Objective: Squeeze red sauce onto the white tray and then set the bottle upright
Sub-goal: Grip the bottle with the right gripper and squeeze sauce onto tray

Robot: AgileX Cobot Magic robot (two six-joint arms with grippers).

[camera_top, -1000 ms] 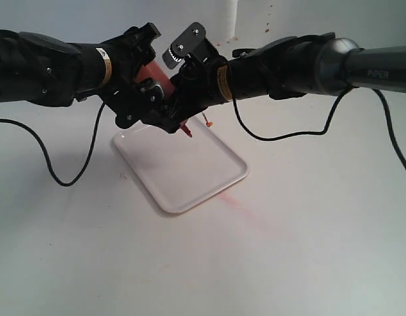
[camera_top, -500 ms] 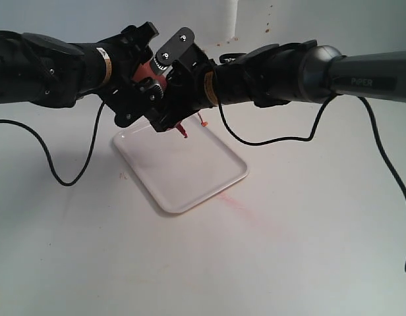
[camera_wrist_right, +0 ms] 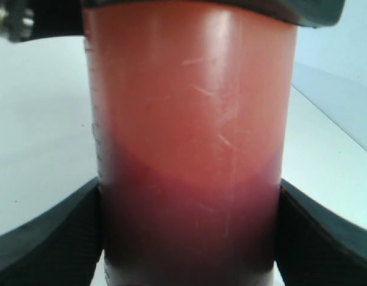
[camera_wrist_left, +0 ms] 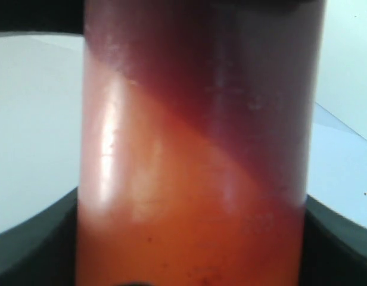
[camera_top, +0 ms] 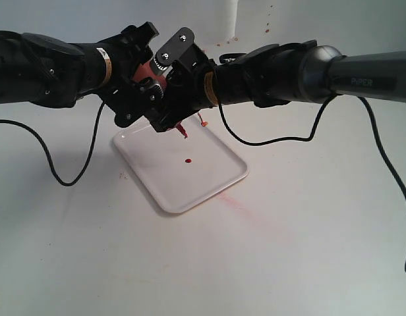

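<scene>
The white bench carried the white tray, with a faint pink smear trailing off its near edge. Above the tray's far end two black arms met, the left jaws and the right jaws each closed partway around the bottle, which was tipped nozzle down. From the room it was mostly hidden; each wrist camera showed it gripped between dark pads, red sauce pooled dark inside. Only the room view caught one small blob on the tray
</scene>
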